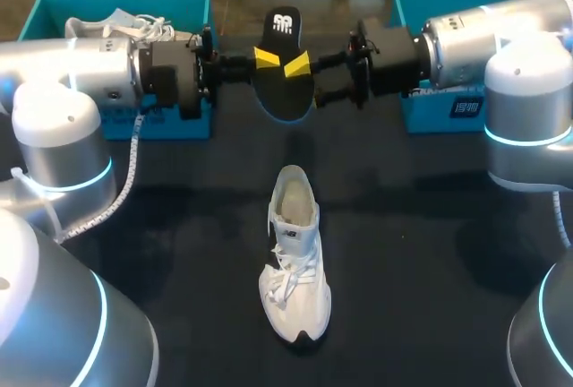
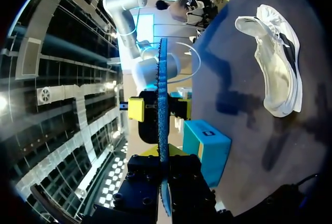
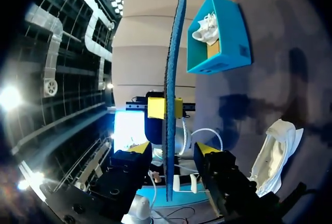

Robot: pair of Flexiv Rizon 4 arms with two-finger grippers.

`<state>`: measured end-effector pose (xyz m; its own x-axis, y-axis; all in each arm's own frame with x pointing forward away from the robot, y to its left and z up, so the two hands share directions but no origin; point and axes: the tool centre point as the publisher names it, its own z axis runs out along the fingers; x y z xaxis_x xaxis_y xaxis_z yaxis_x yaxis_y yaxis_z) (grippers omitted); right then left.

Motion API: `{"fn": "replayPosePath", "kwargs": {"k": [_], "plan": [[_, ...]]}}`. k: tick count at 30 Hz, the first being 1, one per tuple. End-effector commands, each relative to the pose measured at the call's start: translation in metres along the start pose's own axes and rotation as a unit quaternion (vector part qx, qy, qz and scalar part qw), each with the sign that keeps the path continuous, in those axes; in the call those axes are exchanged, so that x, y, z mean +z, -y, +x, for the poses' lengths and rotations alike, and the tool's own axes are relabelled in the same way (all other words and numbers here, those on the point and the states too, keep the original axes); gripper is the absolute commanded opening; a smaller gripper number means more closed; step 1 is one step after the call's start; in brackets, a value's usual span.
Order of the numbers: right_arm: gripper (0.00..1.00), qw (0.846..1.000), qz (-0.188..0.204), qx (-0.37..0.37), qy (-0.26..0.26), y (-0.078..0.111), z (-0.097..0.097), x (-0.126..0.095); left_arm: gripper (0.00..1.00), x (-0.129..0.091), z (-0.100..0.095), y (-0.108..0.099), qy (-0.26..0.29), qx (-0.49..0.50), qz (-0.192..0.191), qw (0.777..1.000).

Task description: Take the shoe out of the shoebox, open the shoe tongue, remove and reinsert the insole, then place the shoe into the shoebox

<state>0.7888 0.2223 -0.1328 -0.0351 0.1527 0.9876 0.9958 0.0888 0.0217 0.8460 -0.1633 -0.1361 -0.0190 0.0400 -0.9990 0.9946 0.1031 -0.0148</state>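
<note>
We hold insole (image 1: 285,33) clamped in left gripper (image 1: 266,57) | right gripper (image 1: 297,66) spread open astride it | shoe (image 1: 294,262) on table (image 1: 430,253) below both | left shoebox (image 1: 54,9), right shoebox (image 1: 428,120) flank grippers

One camera sits high up at the back, looking down on the whole tabletop (image 1: 412,253). The two wrist cameras face each other, close up on the thin edge of the insole (image 2: 162,79). All three see the white shoe (image 1: 294,266).
</note>
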Motion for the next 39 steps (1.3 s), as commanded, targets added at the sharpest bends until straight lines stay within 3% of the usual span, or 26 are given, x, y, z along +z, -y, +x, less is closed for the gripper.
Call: {"fn": "replayPosePath", "kwargs": {"k": [1,4,9,22,31,36,39], "plan": [[0.62,1.000,0.002,-0.001,0.001,-0.0036,-0.0003,0.0003,0.00,0.0006,0.0010,0.0012,-0.004,0.004,0.008,1.000],[0.57,1.000,0.001,0.000,0.002,-0.0051,-0.0001,-0.0005,0.00,0.0005,0.0013,0.0021,-0.004,0.006,0.009,1.000],[0.41,1.000,0.000,0.003,0.001,-0.0042,-0.0018,-0.0004,0.00,-0.0001,-0.0006,-0.0004,0.001,0.011,-0.001,1.000],[0.39,1.000,0.006,0.007,0.008,-0.0051,0.0001,0.0053,0.00,0.0052,0.0005,-0.0012,-0.004,0.020,-0.010,1.000],[0.27,1.000,0.006,0.007,0.006,-0.0054,-0.0015,0.0057,0.00,0.0043,-0.0003,-0.0014,-0.003,0.022,-0.012,1.000],[0.26,1.000,0.005,0.006,0.003,-0.0057,-0.0018,0.0059,0.00,0.0039,-0.0004,-0.0010,-0.003,0.024,-0.012,1.000],[0.15,1.000,0.005,0.006,0.001,-0.0058,-0.0021,0.0061,0.00,0.0037,-0.0005,-0.0009,-0.003,0.026,-0.014,1.000]]}}
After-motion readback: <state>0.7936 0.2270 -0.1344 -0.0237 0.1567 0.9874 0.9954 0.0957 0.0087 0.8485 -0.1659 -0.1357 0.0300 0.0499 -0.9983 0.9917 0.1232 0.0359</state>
